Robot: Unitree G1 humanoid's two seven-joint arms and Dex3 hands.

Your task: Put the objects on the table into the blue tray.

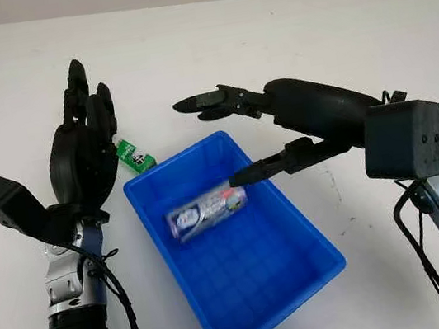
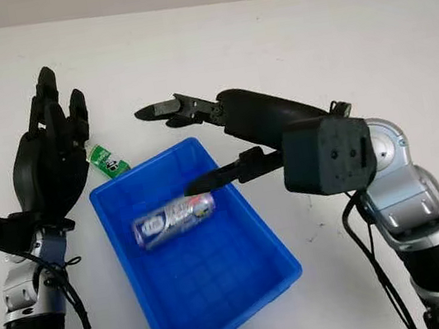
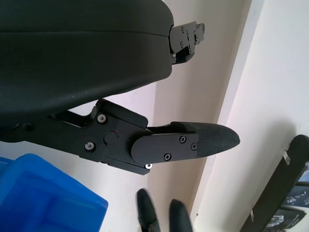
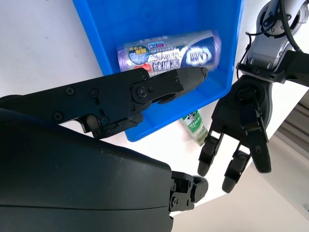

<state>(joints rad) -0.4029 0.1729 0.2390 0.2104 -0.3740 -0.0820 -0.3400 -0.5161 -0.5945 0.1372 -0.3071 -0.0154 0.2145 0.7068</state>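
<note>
White bench (image 1: 331,22) seen, blue tray (image 1: 298,240) at centre. Purple-labelled tube (image 1: 207,210) already laid inside tray. Green packet (image 1: 135,156) left on bench, just beside tray's far-left corner. Right hand (image 1: 235,129) held open above tray, empty. Left hand (image 1: 83,148) raised open near packet. Task judged half done.

Both hands, the left hand (image 1: 83,148) and the right hand (image 1: 236,137), are matte black with smooth rounded shells and segmented fingers joined by small silver screws. A boxy black camera block (image 1: 403,139) sits at each wrist. Below, ribbed silver-and-black forearms carry looping black cables (image 1: 119,293).
</note>
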